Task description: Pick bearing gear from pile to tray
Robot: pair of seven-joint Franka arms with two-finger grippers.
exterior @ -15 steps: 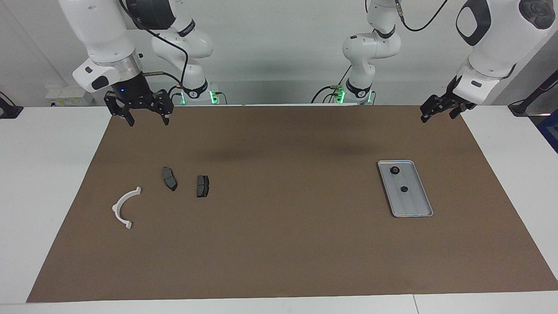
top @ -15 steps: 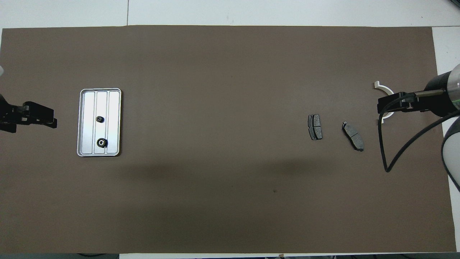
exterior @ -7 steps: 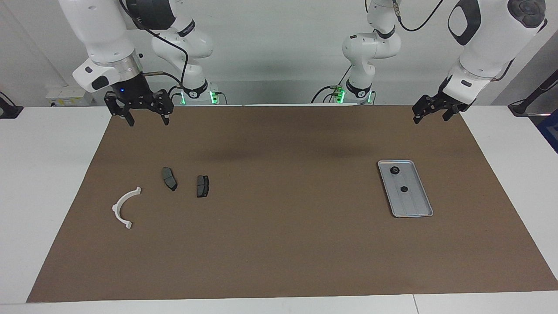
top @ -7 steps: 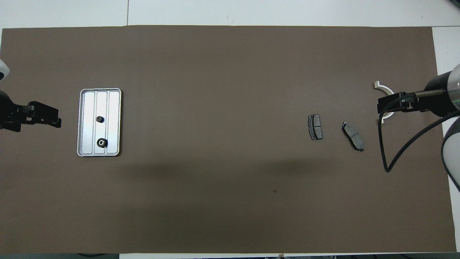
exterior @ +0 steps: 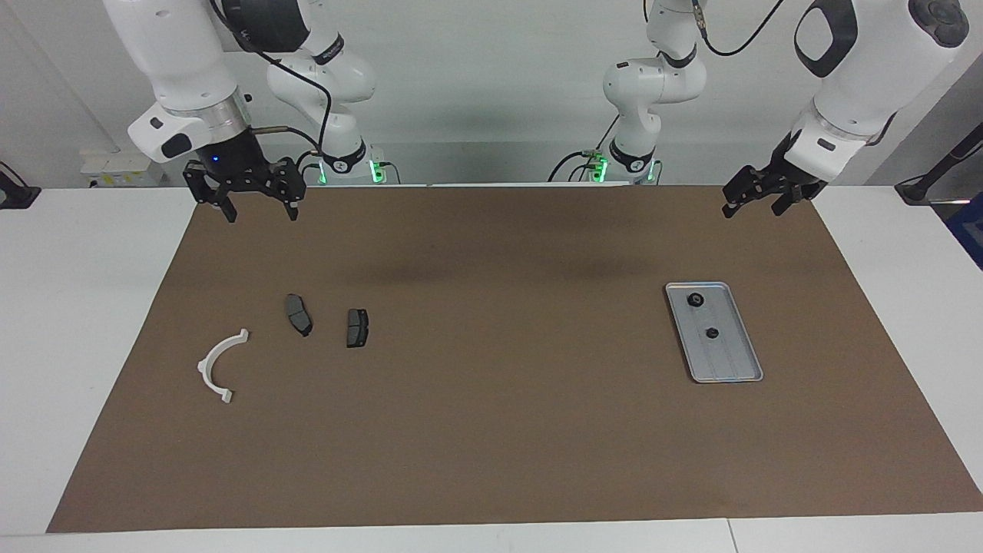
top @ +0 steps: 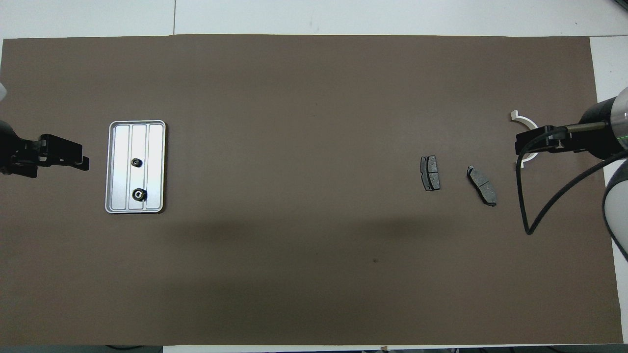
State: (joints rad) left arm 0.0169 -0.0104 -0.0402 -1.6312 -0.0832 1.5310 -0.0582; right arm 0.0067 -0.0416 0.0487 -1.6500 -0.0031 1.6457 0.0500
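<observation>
While both arms hang raised at opposite ends of the brown mat (exterior: 491,430), the sorting looks close to done. Two small black bearing gears (exterior: 696,300) lie in the tray (exterior: 746,367), one nearer the robots than the other, apart from each other, and the tray sits toward the left arm's end of the tabletop (exterior: 92,307).

At the right arm's end, the pile (exterior: 307,338) holds only a white curved arc (exterior: 219,366) and two dark brake pads (exterior: 299,314), lying apart from one another. I can spot no further gear among them, though something that tiny could escape me from where I stand.

Left hand (exterior: 754,197) hovers over the mat at its own end, empty; its fingers are parted. Right hand (exterior: 256,201) hangs over the mat at its own end, fingers spread wide and empty, and this arm seems to wait.

My guess is the next move, if any, calls for checking the pile for a stray gear, then a straight descent onto it.

Room is generous: the mat's middle lies bare, and the tray's low rim stands well clear of the mat's edges.
</observation>
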